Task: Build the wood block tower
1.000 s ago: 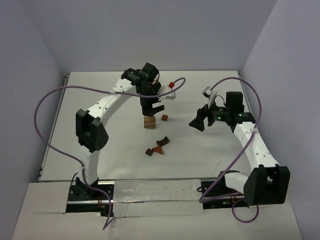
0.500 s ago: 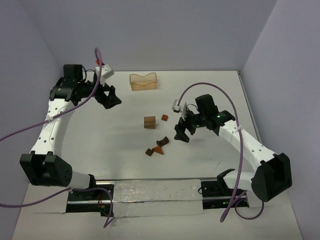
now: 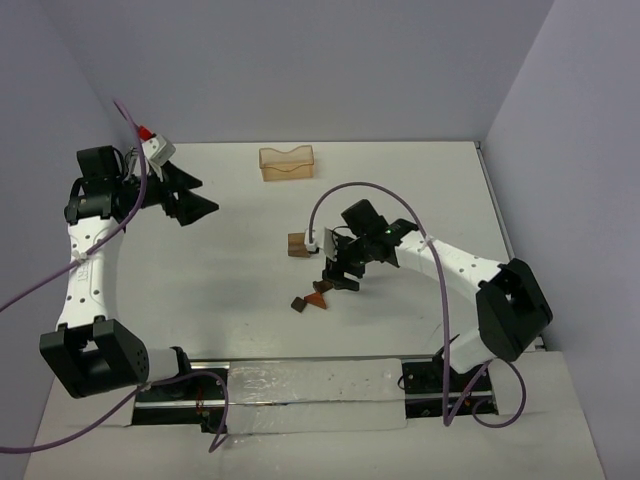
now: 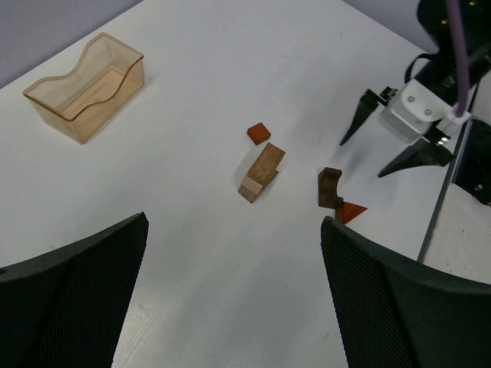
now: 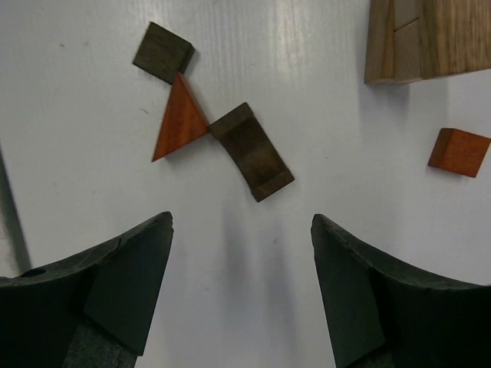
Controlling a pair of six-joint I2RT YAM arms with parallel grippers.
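- Right gripper (image 5: 242, 226): jaws parted, moderately wide, nothing between them. It sits low over the middle of the surface (image 3: 210, 290).
- Wooden blocks lie loose and flat on the surface; only the tan ones are stacked.
- Dark curved block (image 5: 252, 151): just ahead of the right gripper's gap and roughly in line with it, lying at a slant. It is clear of both fingertips.
- Orange-red wedge (image 5: 180, 119): beside the curved block's far end, one corner touching it or nearly so.
- Dark cube (image 5: 163, 52): just beyond the wedge's tip, farthest from the jaws on that side.
- Tan stack (image 5: 426, 38): beyond the opposite finger, at the edge of the wrist view, with seams showing on its face.
- Reddish cube (image 5: 459, 152): near the tan stack, apart from it and outside the jaw line.
- Left gripper (image 4: 234, 222): jaws spread wide and holding nothing. It is raised at the far left, well apart from the blocks.
- Pale orange tray (image 3: 287, 162): at the back of the surface, away from both grippers.
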